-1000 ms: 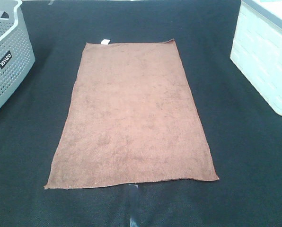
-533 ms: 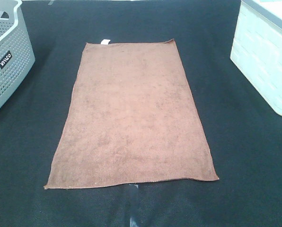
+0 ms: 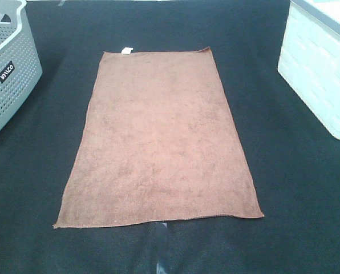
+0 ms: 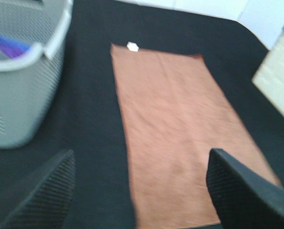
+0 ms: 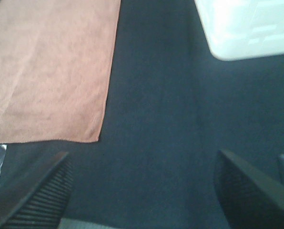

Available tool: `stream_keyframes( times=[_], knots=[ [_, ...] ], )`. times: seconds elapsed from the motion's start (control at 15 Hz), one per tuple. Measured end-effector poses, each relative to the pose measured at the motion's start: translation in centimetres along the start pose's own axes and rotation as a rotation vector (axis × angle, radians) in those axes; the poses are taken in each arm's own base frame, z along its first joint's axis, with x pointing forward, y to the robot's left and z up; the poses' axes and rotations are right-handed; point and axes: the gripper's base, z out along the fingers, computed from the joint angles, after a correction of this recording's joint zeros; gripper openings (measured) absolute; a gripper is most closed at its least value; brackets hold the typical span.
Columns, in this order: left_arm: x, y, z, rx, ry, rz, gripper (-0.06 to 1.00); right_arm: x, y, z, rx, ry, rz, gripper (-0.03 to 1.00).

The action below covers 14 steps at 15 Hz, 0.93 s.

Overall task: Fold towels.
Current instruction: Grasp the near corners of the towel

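Observation:
A reddish-brown towel (image 3: 158, 142) lies flat and unfolded on the black table, long side running away from me, with a small white tag (image 3: 126, 50) on its far short edge. Neither arm shows in the high view. In the left wrist view the towel (image 4: 180, 129) lies ahead of my left gripper (image 4: 142, 191), whose black fingers (image 4: 42, 191) stand wide apart with nothing between them. In the right wrist view my right gripper (image 5: 142, 191) is open and empty over bare table, to the right of the towel's near right corner (image 5: 96, 139).
A grey perforated basket (image 3: 7, 68) stands at the far left, holding something purple (image 4: 6, 45). A white basket (image 3: 321, 68) stands at the far right. A strip of tape (image 3: 160, 248) marks the table just below the towel's near edge.

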Motion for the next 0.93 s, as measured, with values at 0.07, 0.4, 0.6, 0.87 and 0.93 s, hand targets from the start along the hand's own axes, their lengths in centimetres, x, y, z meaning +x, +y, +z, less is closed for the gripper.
stream_keyframes(
  times=[0.07,0.4,0.6,0.87,0.93],
  knots=[
    [-0.3,0.0,1.5,0.014,0.048,-0.081,0.73,-0.9,0.0,0.7,-0.005,0.057,0.022,0.77],
    [0.3,0.9,8.0,0.016,0.322,-0.354,0.73,-3.8,0.0,4.8,-0.048,0.284,0.109,0.77],
    [2.3,2.3,12.8,0.01,0.523,-0.358,0.73,-4.7,0.1,9.7,-0.121,0.511,0.162,0.77],
    [5.8,4.1,17.4,0.014,0.722,-0.377,0.73,-4.9,-0.3,14.9,-0.164,0.621,0.197,0.77],
    [6.5,4.4,18.1,0.019,0.743,-0.388,0.73,-4.8,-0.4,16.7,-0.176,0.644,0.224,0.77]
  ],
)
